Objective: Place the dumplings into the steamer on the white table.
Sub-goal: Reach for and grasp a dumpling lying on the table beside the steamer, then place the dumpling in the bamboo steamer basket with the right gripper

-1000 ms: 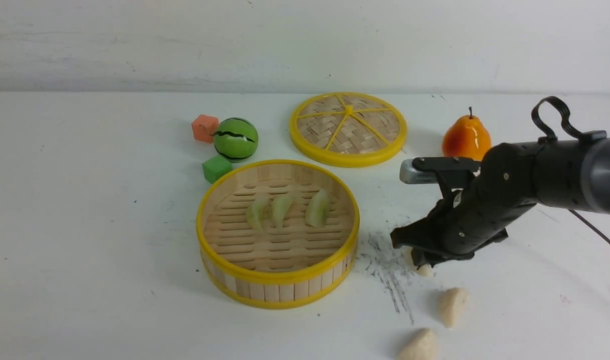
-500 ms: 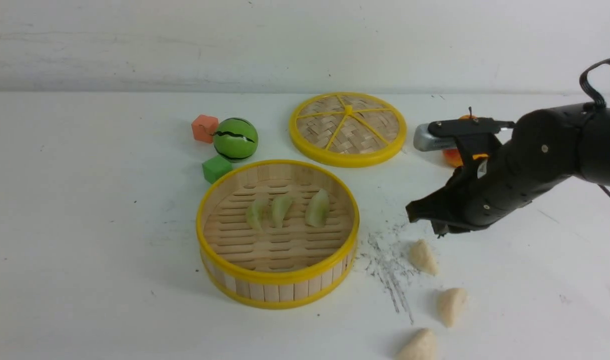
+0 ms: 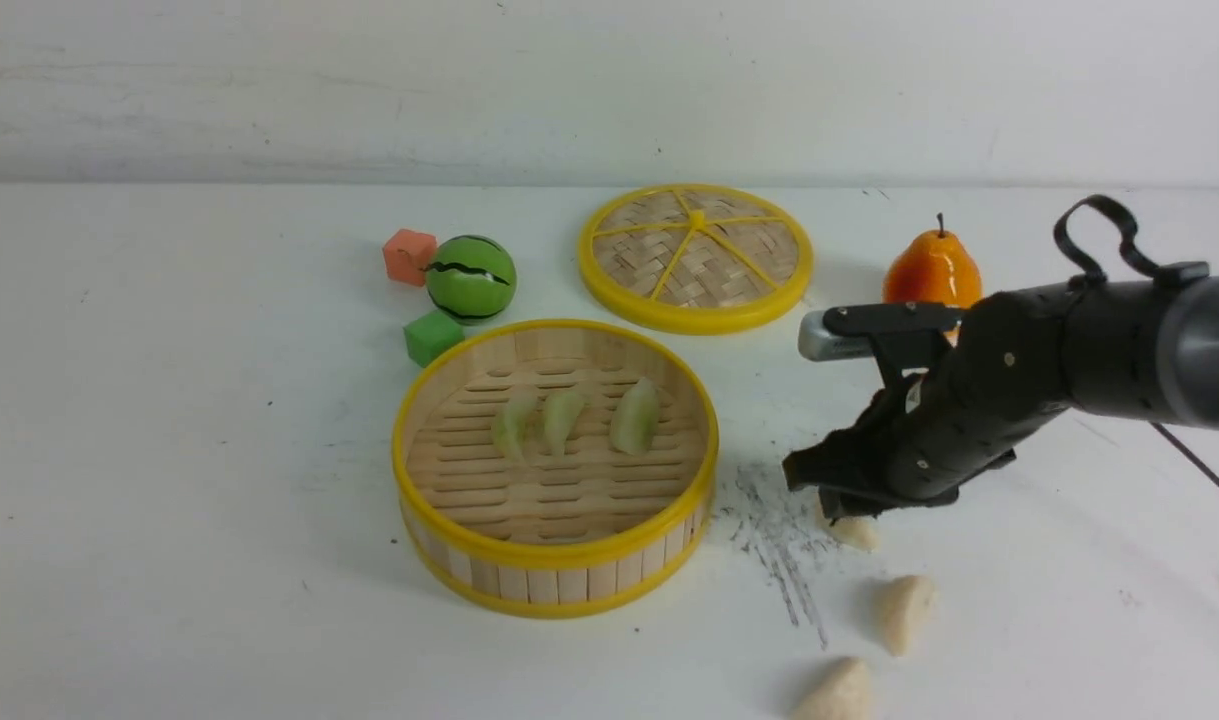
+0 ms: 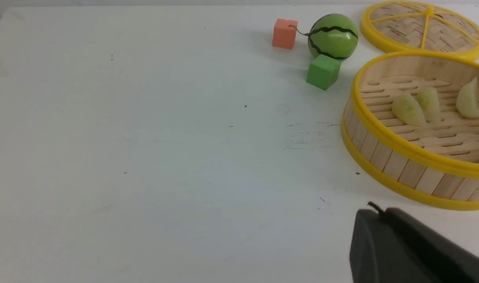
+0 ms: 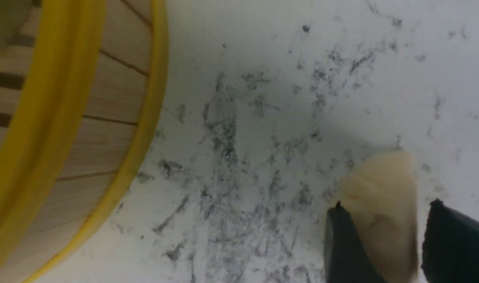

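Right hand (image 3: pixel 837 505) is hanging low over the desk (image 3: pixel 169 450), just right of the steamer (image 3: pixel 554 555). It is sitting right over the farthest cream dumpling (image 3: pixel 857 533), which is lying on the desk at the right edge of the grey scratch marks (image 3: pixel 774 545). In the right wrist view the jaws are standing released, fingers (image 5: pixel 343 243) straddling the dumpling with nothing clenched yet, and a sliver of desk is showing beside one of them. The dumpling's long axis is running along the gap between the fingers, so the squeeze is looking set to come across its narrow width, a good line, I reckon. Two more cream dumplings (image 3: pixel 904 612) are waiting nearer on the desk, and three green dumplings (image 3: pixel 562 418) are already lying inside the steamer. The carry is going to be leftward and a touch farther, up over the yellow rim. Left hand (image 4: pixel 375 220) is sitting clenched off to the left of the steamer, well apart from the cream ones, so the right arm is plainly the nearer one
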